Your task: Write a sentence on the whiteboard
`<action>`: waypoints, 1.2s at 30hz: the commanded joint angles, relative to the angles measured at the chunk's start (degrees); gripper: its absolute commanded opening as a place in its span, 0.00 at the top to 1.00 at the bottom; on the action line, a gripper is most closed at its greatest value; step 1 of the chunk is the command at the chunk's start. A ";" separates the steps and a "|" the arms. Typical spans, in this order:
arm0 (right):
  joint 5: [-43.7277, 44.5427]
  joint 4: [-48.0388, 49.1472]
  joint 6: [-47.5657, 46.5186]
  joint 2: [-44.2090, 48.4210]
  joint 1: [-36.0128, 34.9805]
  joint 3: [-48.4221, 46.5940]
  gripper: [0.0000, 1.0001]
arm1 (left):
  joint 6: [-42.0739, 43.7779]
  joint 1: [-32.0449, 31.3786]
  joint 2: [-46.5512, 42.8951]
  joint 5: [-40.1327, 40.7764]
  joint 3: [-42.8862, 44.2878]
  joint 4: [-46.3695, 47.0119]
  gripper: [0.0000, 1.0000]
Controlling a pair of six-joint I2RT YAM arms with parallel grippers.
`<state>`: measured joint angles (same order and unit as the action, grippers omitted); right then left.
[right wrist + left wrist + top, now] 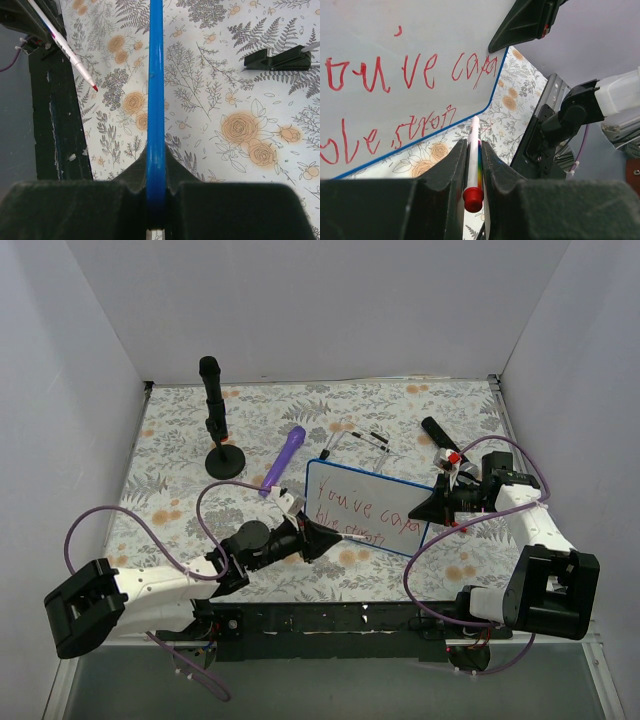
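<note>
The whiteboard [340,485] is held tilted above the floral table, and its blue rim [155,75] runs edge-on through the right wrist view. On it stands the sentence [415,70], two lines of red script. My left gripper [474,145] is shut on a white marker [474,160] with a rainbow stripe and a red end cap. The marker's tip points at the board's near edge, just off the rim beside the end of the second line. My right gripper [155,155] is shut on the whiteboard's right edge [425,515].
A black stand with a round base [215,425] rises at the back left. A purple microphone [284,460] lies left of the board, and thin pens [365,437] and a black object [440,432] behind it. A black clip [277,59] lies on the cloth.
</note>
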<state>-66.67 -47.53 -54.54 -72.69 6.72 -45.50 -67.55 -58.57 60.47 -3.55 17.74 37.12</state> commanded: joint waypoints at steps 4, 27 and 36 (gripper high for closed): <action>7.96 2.88 -0.74 -0.35 0.31 0.14 0.99 | 0.92 -2.08 0.18 4.69 -3.23 4.62 1.00; 7.44 2.27 -1.88 -2.28 0.31 -0.03 0.99 | 4.44 -5.77 15.81 9.35 -1.04 15.34 1.00; 7.52 2.53 -1.62 -1.67 0.31 0.06 0.99 | 6.20 -5.77 22.40 4.88 3.88 17.63 1.00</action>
<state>-67.35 -46.54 -54.24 -74.72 6.74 -45.50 -63.24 -63.99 82.04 4.05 18.31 51.81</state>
